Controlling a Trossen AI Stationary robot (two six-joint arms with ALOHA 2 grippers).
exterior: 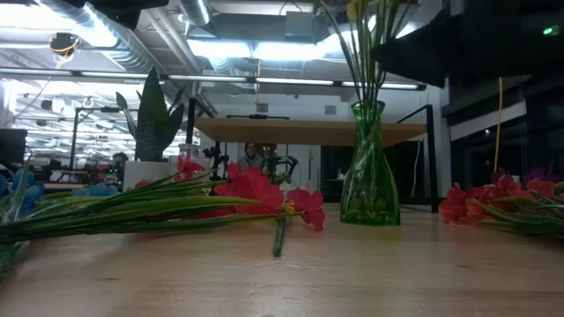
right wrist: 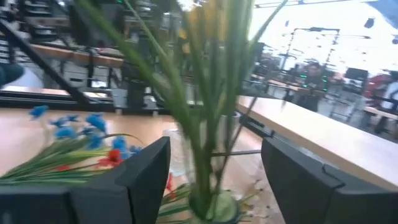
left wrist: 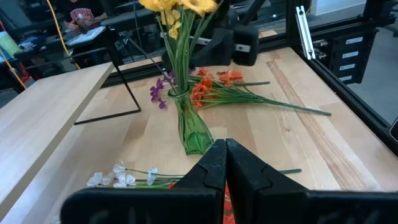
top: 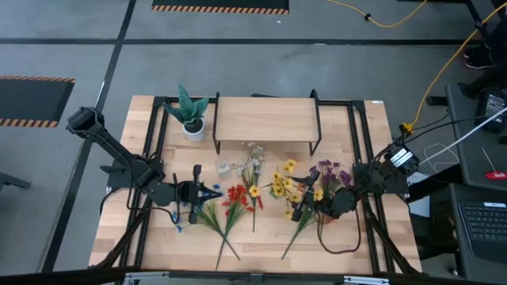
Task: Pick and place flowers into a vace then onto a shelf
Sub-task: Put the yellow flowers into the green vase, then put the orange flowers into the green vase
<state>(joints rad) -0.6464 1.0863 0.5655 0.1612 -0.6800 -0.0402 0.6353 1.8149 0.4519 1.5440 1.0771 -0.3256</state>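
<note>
A green glass vase stands upright on the table in front of the shelf and holds yellow flowers on long green stems. My right gripper is open, one finger on each side of those stems just above the vase mouth, touching nothing. My left gripper is shut and empty, left of the vase, by the blue flowers. Red flowers, white flowers, purple flowers and orange flowers lie flat on the table.
A spiky green plant in a white pot stands left of the shelf. A small clear glass sits by the white flowers. Black frame rails run along both table sides. Bare wood shows along the near edge.
</note>
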